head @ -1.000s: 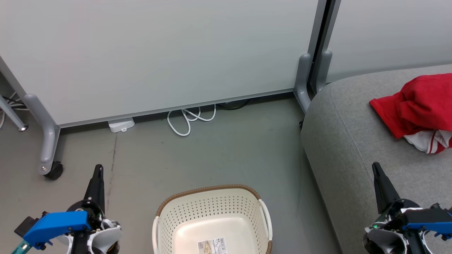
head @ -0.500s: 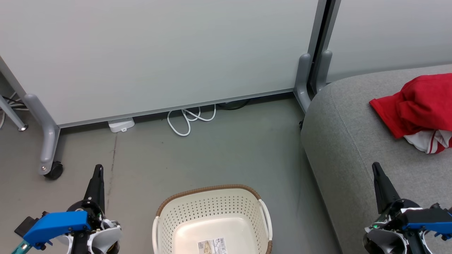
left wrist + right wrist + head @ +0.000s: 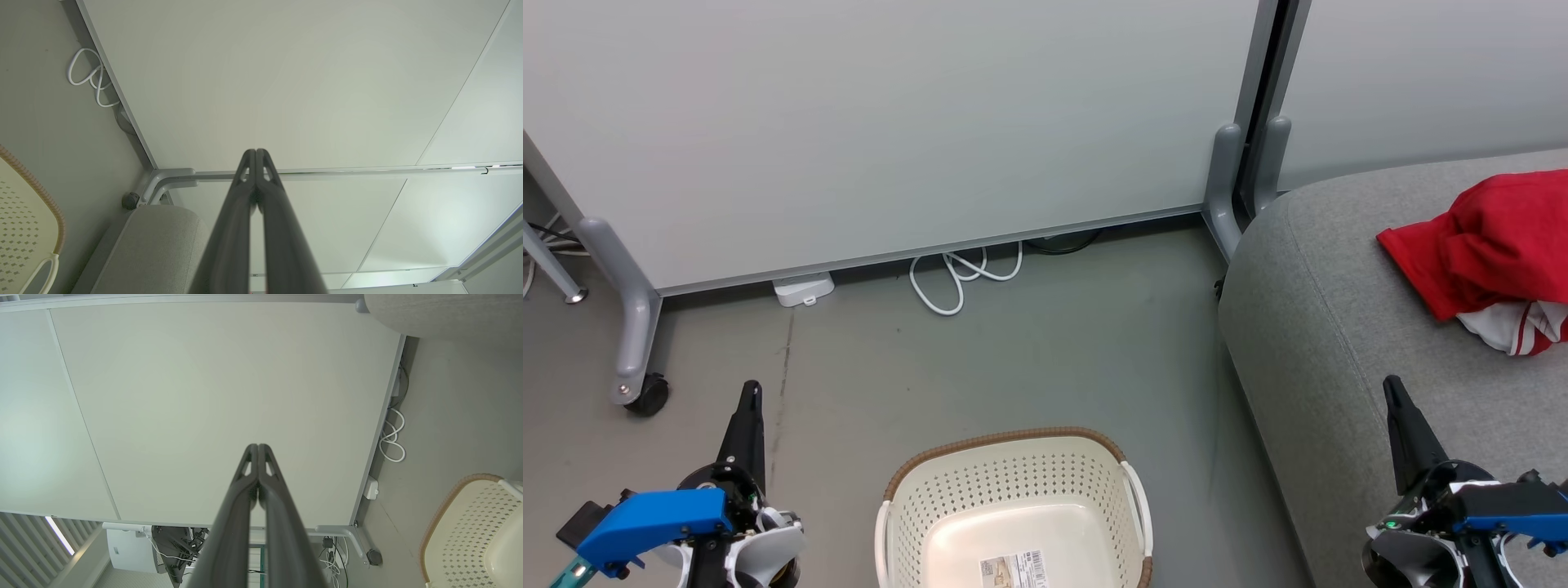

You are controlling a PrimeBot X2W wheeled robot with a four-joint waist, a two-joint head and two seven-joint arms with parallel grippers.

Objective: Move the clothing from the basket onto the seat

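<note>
Nothing is changing from a second ago: the left gripper (image 3: pixel 751 394) and right gripper (image 3: pixel 1393 390) are staying fully closed, gripping nothing, on either side of the basket (image 3: pixel 1013 478). The clothing (image 3: pixel 1486 245) is lying on the seat (image 3: pixel 1339 327), well apart from the basket, which is showing its bare bottom.

At 6 o'clock the basket (image 3: pixel 1013 482) is smooth cream plastic, perforated, faintly glossy, with a brown woven-look rim (image 3: pixel 1005 435) and a paper sticker (image 3: pixel 1013 568) inside. At 3 o'clock the seat (image 3: pixel 1323 327) is matt grey cloth, finely grained; the clothing (image 3: pixel 1494 237) on it is soft, creased red and white fabric. The floor (image 3: pixel 1054 359) looks matt and smooth.
</note>
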